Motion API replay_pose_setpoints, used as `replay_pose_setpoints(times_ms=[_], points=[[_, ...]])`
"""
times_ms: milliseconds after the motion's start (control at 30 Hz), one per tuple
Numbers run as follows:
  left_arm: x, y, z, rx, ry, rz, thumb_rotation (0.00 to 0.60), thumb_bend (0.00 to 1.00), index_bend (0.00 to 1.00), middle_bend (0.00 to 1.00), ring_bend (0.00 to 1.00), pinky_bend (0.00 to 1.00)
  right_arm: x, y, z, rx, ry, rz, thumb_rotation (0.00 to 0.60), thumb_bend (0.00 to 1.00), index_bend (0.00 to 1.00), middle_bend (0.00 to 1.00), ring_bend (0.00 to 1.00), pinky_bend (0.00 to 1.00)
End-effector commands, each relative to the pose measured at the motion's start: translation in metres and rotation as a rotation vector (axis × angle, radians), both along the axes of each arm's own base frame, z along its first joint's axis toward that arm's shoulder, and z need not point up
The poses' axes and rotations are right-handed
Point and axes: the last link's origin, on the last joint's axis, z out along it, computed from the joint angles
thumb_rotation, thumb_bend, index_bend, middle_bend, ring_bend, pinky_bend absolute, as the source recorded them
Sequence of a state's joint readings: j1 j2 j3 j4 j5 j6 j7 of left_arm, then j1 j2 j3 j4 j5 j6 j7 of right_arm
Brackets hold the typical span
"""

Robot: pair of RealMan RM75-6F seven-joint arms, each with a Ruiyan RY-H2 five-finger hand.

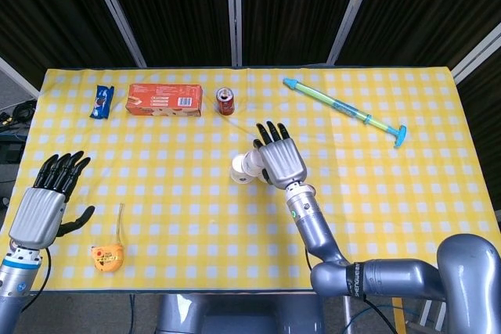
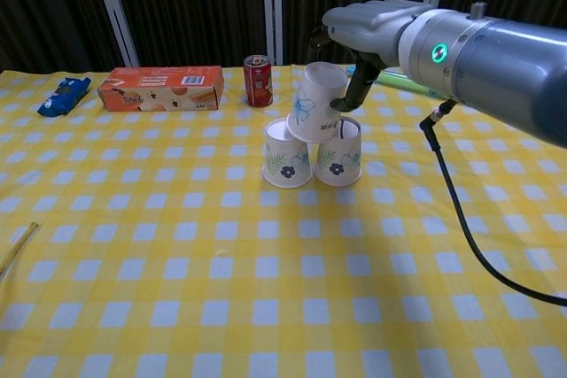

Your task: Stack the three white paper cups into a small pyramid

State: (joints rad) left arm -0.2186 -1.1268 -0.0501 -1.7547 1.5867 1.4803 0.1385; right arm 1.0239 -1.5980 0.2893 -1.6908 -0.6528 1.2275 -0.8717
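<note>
Two white paper cups with blue flowers stand upside down side by side, the left cup (image 2: 286, 162) and the right cup (image 2: 340, 158). A third cup (image 2: 317, 105) is tilted on top of them, held from the right by my right hand (image 2: 372, 28). In the head view the right hand (image 1: 280, 159) covers only the right part of the cups (image 1: 243, 168). My left hand (image 1: 45, 202) hovers open near the table's left front, far from the cups; the chest view does not show it.
A red can (image 2: 258, 81) stands just behind the cups. An orange box (image 2: 159, 88) and a blue packet (image 2: 63, 95) lie at the back left. A blue-green water squirter (image 1: 344, 111) lies back right. An orange toy (image 1: 107, 256) lies front left.
</note>
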Motion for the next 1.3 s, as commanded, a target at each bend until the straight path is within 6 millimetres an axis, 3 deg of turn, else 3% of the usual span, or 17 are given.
replay_pose_setpoints(times_ms=[33, 433, 600, 700, 733, 800, 867, 1033, 1167, 1300], points=[[0.000, 0.000, 0.000, 0.001, 0.000, 0.000, 0.600, 0.31, 0.00, 0.00, 0.00, 0.00, -0.001, 0.000, 0.002, -0.007, 0.000, -0.004, 0.600, 0.21, 0.30, 0.05, 0.00, 0.10], [-0.001, -0.001, 0.002, 0.014, 0.004, 0.003, 0.600, 0.31, 0.00, 0.00, 0.00, 0.00, -0.007, 0.008, 0.023, -0.040, -0.017, 0.010, 0.600, 0.19, 0.24, 0.03, 0.00, 0.10], [-0.003, -0.002, 0.001, 0.019, 0.011, 0.009, 0.600, 0.31, 0.00, 0.00, 0.00, 0.00, -0.025, 0.019, 0.044, -0.081, -0.030, 0.021, 0.600, 0.19, 0.23, 0.01, 0.00, 0.08], [-0.005, -0.003, 0.001, 0.028, 0.013, 0.015, 0.600, 0.31, 0.00, 0.00, 0.00, 0.00, -0.048, 0.032, 0.059, -0.114, -0.036, 0.022, 0.600, 0.19, 0.20, 0.00, 0.00, 0.03], [-0.007, -0.003, 0.001, 0.033, 0.021, 0.018, 0.600, 0.31, 0.00, 0.00, 0.00, 0.00, -0.070, 0.043, 0.070, -0.141, -0.045, 0.004, 0.600, 0.19, 0.18, 0.00, 0.00, 0.02], [-0.009, -0.004, 0.000, 0.036, 0.030, 0.022, 0.600, 0.30, 0.00, 0.00, 0.00, 0.00, -0.086, 0.054, 0.078, -0.153, -0.062, 0.013, 0.600, 0.18, 0.15, 0.00, 0.00, 0.00], [-0.011, -0.005, -0.002, 0.039, 0.040, 0.024, 0.600, 0.25, 0.00, 0.00, 0.00, 0.00, -0.106, 0.065, 0.085, -0.167, -0.077, 0.013, 0.600, 0.18, 0.12, 0.00, 0.00, 0.00], [-0.019, -0.008, -0.009, 0.041, 0.056, 0.033, 0.600, 0.14, 0.00, 0.00, 0.00, 0.00, -0.164, 0.098, 0.098, -0.191, -0.070, -0.018, 0.600, 0.17, 0.05, 0.00, 0.00, 0.00], [-0.032, -0.013, -0.015, 0.060, 0.080, 0.047, 0.600, 0.13, 0.00, 0.00, 0.00, 0.00, -0.207, 0.128, 0.106, -0.195, -0.099, -0.055, 0.600, 0.15, 0.02, 0.00, 0.00, 0.00], [-0.044, -0.018, -0.020, 0.055, 0.107, 0.078, 0.600, 0.13, 0.00, 0.00, 0.00, 0.00, -0.236, 0.148, 0.113, -0.212, -0.092, -0.089, 0.600, 0.15, 0.02, 0.00, 0.00, 0.00]])
